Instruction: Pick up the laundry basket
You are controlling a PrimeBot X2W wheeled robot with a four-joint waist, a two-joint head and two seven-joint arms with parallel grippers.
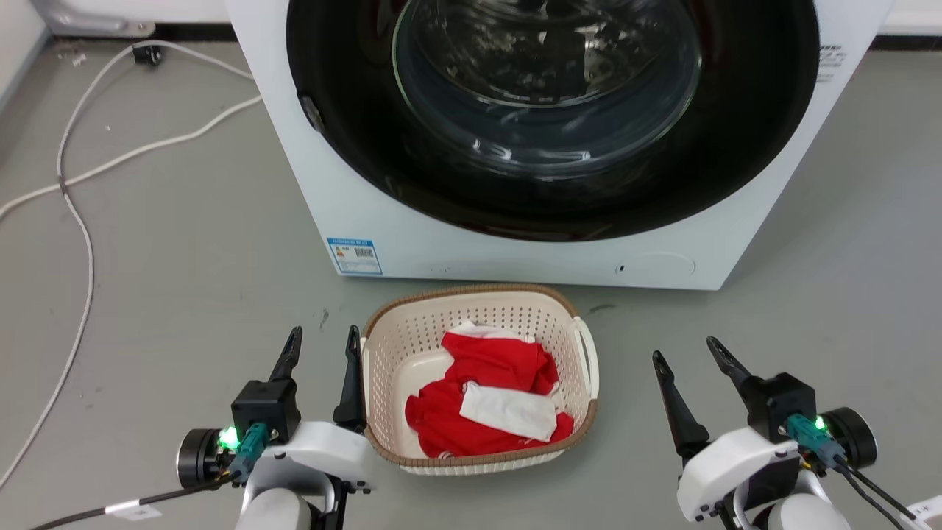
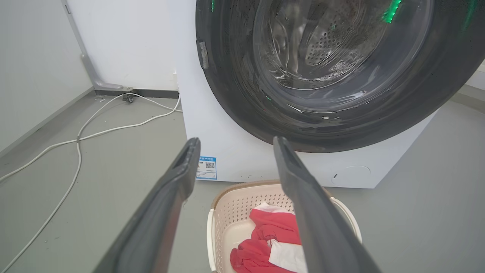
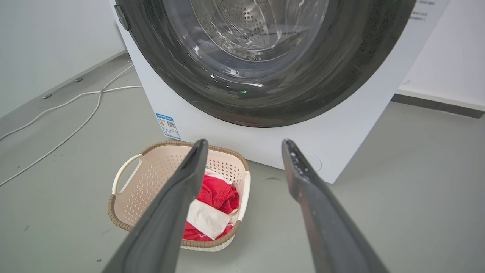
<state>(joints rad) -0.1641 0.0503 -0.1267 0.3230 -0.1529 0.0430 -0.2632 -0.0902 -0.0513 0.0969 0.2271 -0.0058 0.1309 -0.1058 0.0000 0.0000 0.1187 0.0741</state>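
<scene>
The basket (image 1: 401, 353) sits on the floor before the washer (image 1: 515, 254), between the left hand (image 1: 325, 333), just beside it, and the right hand (image 1: 684, 348), farther off, both wide open and empty; uneven closing could shove it sideways or spill its clothes (image 1: 500, 361).

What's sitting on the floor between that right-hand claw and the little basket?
Nothing. In the head view, bare grey floor separates the right gripper from the laundry basket.

The laundry basket (image 1: 397, 346) is cream with a brown woven-look rim, the cloth (image 1: 500, 364) red and white.
</scene>
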